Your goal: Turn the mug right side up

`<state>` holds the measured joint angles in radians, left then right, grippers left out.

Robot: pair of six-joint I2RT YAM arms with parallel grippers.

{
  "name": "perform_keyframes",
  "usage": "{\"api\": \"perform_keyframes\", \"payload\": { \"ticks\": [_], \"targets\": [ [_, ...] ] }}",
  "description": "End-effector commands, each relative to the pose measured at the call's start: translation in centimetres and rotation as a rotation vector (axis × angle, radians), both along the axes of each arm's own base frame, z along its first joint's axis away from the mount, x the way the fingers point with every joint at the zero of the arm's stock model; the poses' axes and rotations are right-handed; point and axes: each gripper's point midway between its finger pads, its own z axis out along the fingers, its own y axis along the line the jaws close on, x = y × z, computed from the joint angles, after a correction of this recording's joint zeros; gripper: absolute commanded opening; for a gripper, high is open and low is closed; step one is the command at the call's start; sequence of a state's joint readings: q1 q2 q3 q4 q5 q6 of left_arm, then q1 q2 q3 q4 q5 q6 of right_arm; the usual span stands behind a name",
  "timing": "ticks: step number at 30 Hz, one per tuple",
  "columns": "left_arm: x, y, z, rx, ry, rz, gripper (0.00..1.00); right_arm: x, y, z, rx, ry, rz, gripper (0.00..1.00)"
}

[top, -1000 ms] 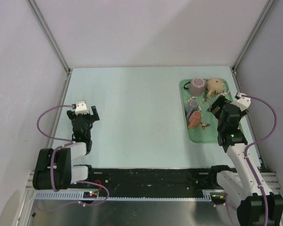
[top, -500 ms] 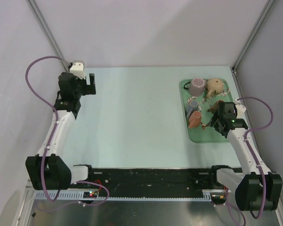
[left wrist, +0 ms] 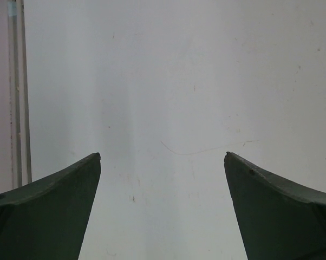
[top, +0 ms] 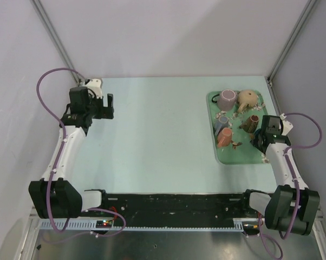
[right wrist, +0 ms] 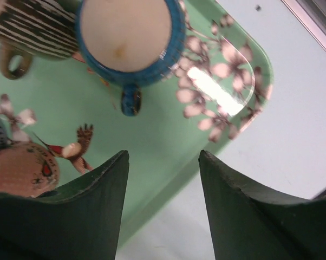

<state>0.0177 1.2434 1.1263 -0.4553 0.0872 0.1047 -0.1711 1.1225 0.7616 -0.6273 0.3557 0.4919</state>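
Observation:
Several mugs stand on a green flowered tray (top: 255, 157) at the right. A blue-rimmed mug (right wrist: 125, 35) shows a flat cream disc facing the camera, its handle towards my fingers; it also shows in the top view (top: 223, 119). I cannot tell which way up it stands. A brown striped mug (top: 250, 123) stands upside down, and a salmon mug (top: 225, 137) stands upside down. My right gripper (top: 259, 140) is open and empty over the tray's near right part (right wrist: 163, 154). My left gripper (top: 105, 106) is open and empty at the far left, over bare table (left wrist: 163, 157).
A mauve mug (top: 227, 98) and a tan round pot (top: 248, 97) stand at the tray's far end. The tray's rim (right wrist: 168, 184) runs just under my right fingers. Enclosure walls and metal posts (top: 57, 40) ring the table.
The left arm swung out from near its base to the far left, then came slightly nearer. The right gripper drew back towards the tray's right edge, uncovering the striped mug.

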Motion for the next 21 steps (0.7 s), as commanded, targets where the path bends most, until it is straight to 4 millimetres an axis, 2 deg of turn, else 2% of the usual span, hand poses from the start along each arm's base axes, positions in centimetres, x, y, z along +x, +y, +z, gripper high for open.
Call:
{"api": "perform_keyframes", "payload": {
  "ticks": [1,5,9,13,21],
  "targets": [
    [0.4,-0.6,1.8,-0.027,-0.033,-0.028,1.00,3.4,0.1,0.5,0.006,-0.099,0.056,0.59],
    [0.5,-0.9,2.0,-0.039,-0.037,-0.039,1.00,3.9,0.3,-1.5,0.036,-0.045,0.054,0.57],
    [0.6,-1.0,2.0,-0.044,-0.031,-0.046,1.00,3.3,-1.0,-3.0,-0.001,0.032,-0.021,0.53],
    [0.6,-1.3,1.8,-0.061,-0.024,-0.064,1.00,4.0,-1.8,-3.3,-0.033,0.036,-0.039,0.48],
    [0.4,-1.3,1.8,-0.046,-0.018,-0.081,0.99,5.5,-2.2,-4.7,-0.022,0.080,-0.021,0.46]
  ]
}}
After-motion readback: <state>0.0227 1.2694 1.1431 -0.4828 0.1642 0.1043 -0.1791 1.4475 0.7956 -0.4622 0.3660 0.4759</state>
